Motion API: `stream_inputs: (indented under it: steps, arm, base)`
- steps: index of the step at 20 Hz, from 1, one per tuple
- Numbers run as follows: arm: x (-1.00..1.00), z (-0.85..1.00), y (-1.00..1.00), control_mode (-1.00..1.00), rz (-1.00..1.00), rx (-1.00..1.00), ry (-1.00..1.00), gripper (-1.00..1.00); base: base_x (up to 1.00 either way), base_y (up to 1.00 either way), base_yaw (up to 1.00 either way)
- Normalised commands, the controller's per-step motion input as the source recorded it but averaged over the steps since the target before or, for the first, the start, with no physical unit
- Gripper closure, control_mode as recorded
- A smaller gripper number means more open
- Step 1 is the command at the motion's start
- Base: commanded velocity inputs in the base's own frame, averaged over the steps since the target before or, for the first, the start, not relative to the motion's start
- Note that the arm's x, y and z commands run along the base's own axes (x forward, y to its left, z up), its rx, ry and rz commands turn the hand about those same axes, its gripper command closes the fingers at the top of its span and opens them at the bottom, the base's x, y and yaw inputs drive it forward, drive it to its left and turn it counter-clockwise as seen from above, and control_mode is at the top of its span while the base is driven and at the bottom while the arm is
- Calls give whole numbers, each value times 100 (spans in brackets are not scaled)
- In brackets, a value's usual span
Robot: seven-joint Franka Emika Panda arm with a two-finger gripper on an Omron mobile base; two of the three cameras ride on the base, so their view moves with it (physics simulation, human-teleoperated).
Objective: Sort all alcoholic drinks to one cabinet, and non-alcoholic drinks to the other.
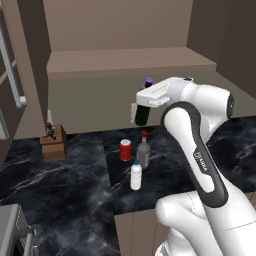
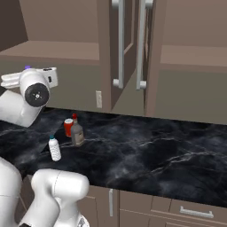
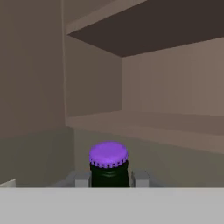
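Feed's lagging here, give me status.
Gripper shut on green bottle, lifted clear of counter. Facing open cabinet shelf. Can, two bottles on counter below, none blocking.

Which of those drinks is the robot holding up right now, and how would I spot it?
Look at the open cabinet shelf above the black marble counter; just below its edge, the gripper holds a slim dark green bottle upright in the air. Unlike the red can, the clear red-capped bottle and the small blue-capped bottle standing on the counter, it has a purple cap.
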Motion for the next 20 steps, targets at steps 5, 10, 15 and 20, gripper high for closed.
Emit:
stream_inputs:
  steps: [5,10,15,20]
  arm:
    - [9,53,21,-100,0,0,0,100]
    - [20,47,19,-100,0,0,0,100]
    - [36,32,22,-100,0,0,0,100]
    - [37,33,24,-100,-3,0,0,100]
  base:
    - [0,0,0]
    - [0,0,0]
    - [0,0,0]
    - [0,0,0]
